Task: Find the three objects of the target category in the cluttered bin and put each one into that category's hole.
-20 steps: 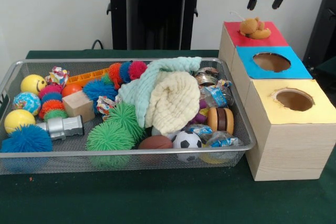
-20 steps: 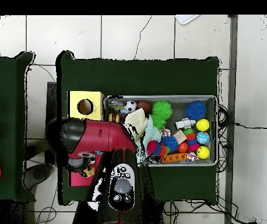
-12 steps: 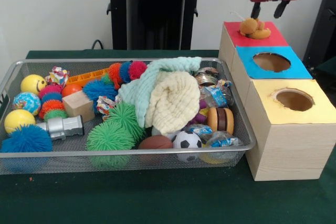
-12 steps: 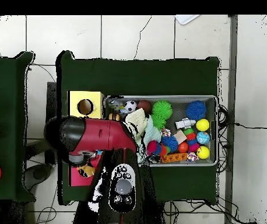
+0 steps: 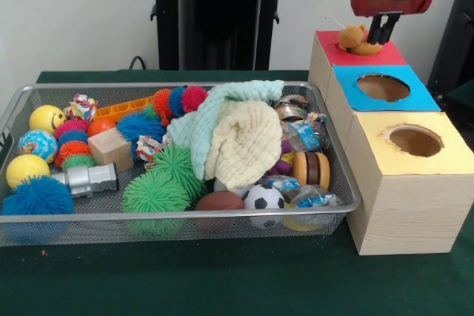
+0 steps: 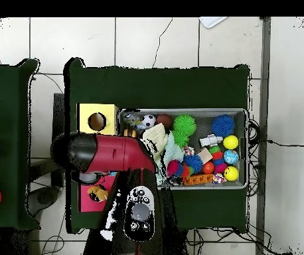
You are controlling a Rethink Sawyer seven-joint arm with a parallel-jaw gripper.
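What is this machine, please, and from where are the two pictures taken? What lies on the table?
It is a robot arm, red and black, with a hand at its end. One picture faces the table from the front; the other looks straight down from above. On the green table stands a wire bin full of toys: spiky balls, a soccer ball, a wooden block and cloths. Beside it are three boxes, topped red, blue and yellow. The hand is just above a small orange plush toy on the red box, its two fingers close together; it holds nothing.
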